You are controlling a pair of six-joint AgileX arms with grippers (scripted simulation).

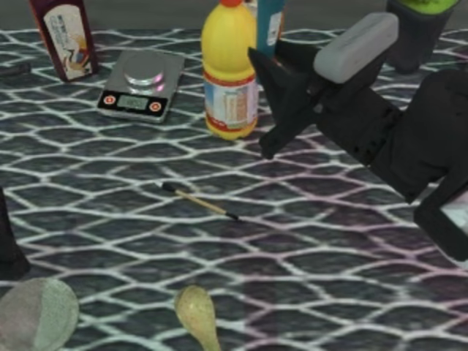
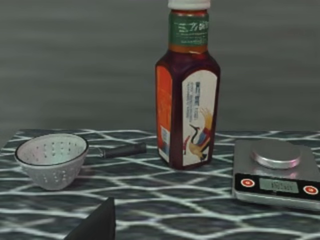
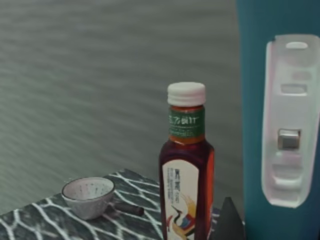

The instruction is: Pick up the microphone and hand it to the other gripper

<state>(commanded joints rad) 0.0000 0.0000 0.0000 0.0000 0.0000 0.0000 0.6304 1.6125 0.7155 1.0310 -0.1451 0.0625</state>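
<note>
up at the far edge, the microphone stands with its teal handle showing behind the yellow bottle, and the right gripper is beside it; whether its fingers grip the handle cannot be told. only the right wrist view shows the handle close up, with its white strip. the left gripper is parked at the near left, fingers unclear. only the wrist views show a white colander, far left beyond the dark sauce bottle. a kitchen scale, a black-tipped stick and a spoon lie around.
</note>
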